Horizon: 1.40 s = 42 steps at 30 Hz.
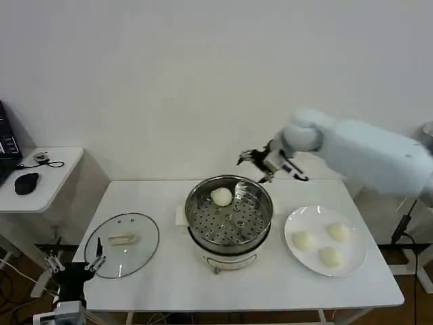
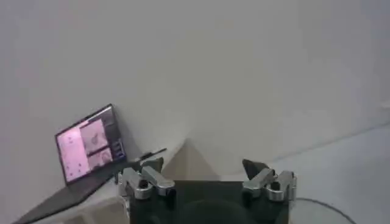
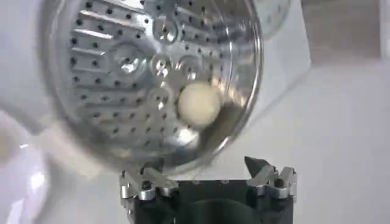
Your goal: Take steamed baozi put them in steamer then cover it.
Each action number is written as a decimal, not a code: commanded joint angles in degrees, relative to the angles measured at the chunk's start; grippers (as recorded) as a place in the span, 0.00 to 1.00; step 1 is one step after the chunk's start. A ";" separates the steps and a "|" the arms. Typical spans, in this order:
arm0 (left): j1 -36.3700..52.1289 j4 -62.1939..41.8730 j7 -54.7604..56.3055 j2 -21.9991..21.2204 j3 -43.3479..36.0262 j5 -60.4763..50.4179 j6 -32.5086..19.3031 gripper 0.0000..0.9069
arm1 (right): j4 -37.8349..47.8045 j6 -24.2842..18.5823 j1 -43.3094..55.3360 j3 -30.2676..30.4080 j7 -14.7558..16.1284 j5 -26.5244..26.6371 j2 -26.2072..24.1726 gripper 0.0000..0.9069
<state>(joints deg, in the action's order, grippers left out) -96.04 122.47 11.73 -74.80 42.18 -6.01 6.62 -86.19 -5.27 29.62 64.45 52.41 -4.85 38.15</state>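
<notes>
**Ana:** Over the far rim of the steamer (image 1: pixel 229 218), the right claw (image 1: pixel 252 160) hangs with its fingers spread and nothing between them. One baozi (image 1: pixel 222 196) sits on the perforated floor, close to the back wall.

**Ben:** And three more baozi (image 1: pixel 320 242) wait on the white plate (image 1: pixel 298 220), just right of the steamer on the bench (image 1: pixel 270 288). By my reckoning that's one in, three to go, cover not yet on.

**Ana:** Right wrist view agrees: empty open claw (image 3: pixel 209 173), bun (image 3: pixel 198 103) resting against the steel wall.

**Ben:** Left claw (image 1: pixel 73 263)?

**Ana:** Raised at the bench's near left corner, beside the glass lid (image 1: pixel 122 244), fingers apart, holding nothing.

**Ben:** Risks from here?

**Ana:** Soft dough, for one. Squeeze too hard and a bun dents; too lightly and it could slip out on the way across. The plate's buns sit close together, so a wide claw coming down may nudge a neighbour.

**Ben:** And the rim?

**Ana:** A low swing could clip it. Also, dropping the next bun onto the first would crowd that back edge.
</notes>
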 commanded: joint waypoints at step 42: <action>1.37 -1.82 -3.84 0.75 0.20 -2.25 0.87 1.00 | 9.35 17.67 -31.51 -11.96 -1.15 1.17 -1.82 1.00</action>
<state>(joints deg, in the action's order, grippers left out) -94.70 120.61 8.00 -74.09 42.38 -8.25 7.47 -80.62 11.92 -0.81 52.51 51.20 -3.27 32.74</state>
